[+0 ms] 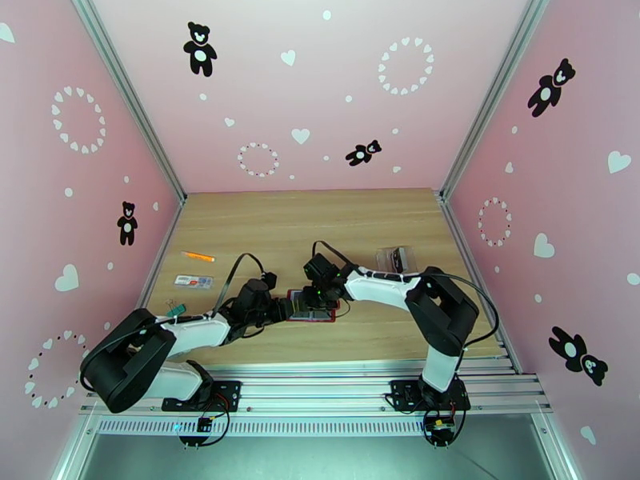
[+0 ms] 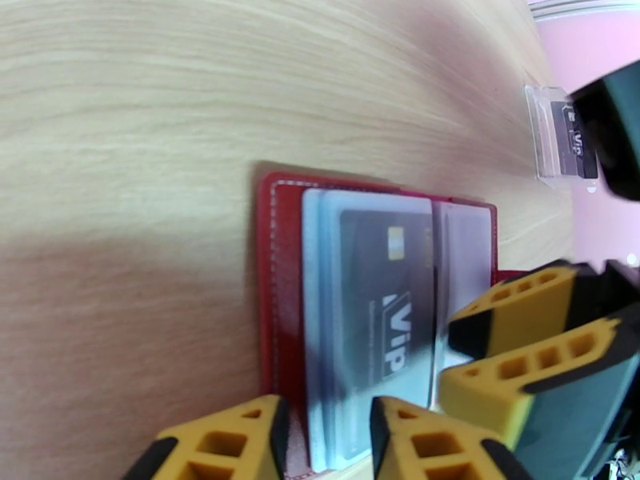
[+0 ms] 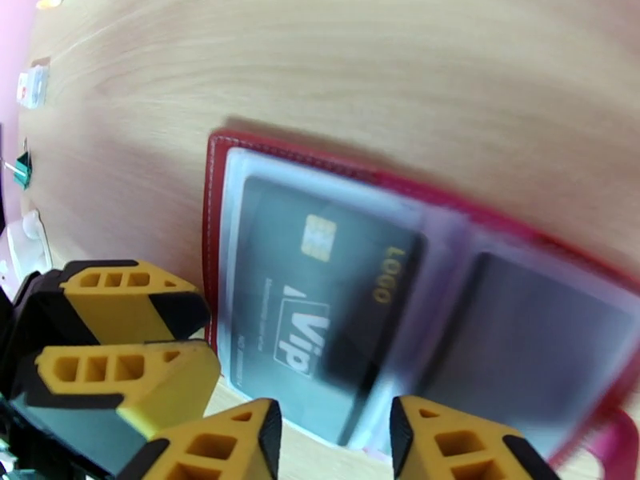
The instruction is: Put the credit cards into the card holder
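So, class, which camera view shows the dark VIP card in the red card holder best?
The right wrist view: the VIP card lies large in the open card holder, with chip, logo and gold lettering readable. The left wrist view shows it smaller, chip and logo visible. In the top external view it is too small to read.

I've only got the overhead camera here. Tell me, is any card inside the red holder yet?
Observer: Yes. The left wrist view shows a dark VIP card under a clear sleeve of the open card holder.
Operator: What's in the clear case?
Observer: The left wrist view shows a dark card with the same lettering inside the clear plastic case.
Operator: And the right gripper's jaws?
Observer: On the right gripper they stand apart, with the sleeve's edge between them.
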Robot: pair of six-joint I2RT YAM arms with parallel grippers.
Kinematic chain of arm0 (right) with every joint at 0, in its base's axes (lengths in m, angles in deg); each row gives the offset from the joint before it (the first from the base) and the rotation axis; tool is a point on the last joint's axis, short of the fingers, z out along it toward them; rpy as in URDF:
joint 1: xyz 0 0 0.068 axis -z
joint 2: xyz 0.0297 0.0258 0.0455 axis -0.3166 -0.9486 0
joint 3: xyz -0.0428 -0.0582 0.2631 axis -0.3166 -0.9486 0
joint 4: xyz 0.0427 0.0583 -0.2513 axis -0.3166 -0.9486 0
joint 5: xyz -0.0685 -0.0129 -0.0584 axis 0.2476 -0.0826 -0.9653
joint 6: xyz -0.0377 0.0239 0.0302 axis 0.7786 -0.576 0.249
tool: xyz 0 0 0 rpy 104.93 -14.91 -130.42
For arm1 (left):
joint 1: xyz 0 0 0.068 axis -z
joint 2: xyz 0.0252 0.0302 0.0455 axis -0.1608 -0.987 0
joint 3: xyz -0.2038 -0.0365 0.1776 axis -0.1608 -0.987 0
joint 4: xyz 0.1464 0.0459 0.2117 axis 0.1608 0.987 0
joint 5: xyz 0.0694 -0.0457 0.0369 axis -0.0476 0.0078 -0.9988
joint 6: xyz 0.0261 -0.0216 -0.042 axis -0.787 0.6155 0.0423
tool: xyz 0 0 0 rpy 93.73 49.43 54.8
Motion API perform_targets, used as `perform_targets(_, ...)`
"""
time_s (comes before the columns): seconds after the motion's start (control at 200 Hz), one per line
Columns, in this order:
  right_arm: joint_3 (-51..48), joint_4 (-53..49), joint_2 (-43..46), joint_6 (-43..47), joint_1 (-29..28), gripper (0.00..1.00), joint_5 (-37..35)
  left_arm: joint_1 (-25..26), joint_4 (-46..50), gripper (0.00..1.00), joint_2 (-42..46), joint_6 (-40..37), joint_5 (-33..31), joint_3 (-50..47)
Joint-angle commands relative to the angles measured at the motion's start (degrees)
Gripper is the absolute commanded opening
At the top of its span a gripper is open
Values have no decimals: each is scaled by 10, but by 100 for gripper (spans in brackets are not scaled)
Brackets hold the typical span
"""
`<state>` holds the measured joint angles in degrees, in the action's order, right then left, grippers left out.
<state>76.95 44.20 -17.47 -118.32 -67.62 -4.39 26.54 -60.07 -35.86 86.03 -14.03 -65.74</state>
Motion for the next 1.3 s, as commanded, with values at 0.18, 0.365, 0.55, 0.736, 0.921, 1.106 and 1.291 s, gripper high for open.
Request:
perform_targets(0.18, 25, -20, 3, 17, 11, 35, -16, 3, 33, 37, 36, 6, -22, -21)
perform_targets(0.365, 34, 0, -30, 9, 10, 31, 15, 4, 26, 35, 33, 8, -23, -25)
perform_targets(0.55, 26, 15, -42, 3, 10, 31, 25, 4, 22, 34, 28, 7, -22, -26)
perform_targets(0.736, 23, 17, -45, 1, 9, 26, 22, 4, 19, 33, 29, 7, -22, -28)
perform_targets(0.921, 23, 14, -53, 3, 9, 18, 19, 4, 19, 33, 31, 8, -23, -30)
perform_targets(1.106, 23, 14, -64, 5, 8, 13, 18, 4, 21, 33, 37, 9, -23, -30)
perform_targets(1.291, 19, 16, -71, 4, 8, 10, 19, 4, 28, 33, 65, 17, -25, -31)
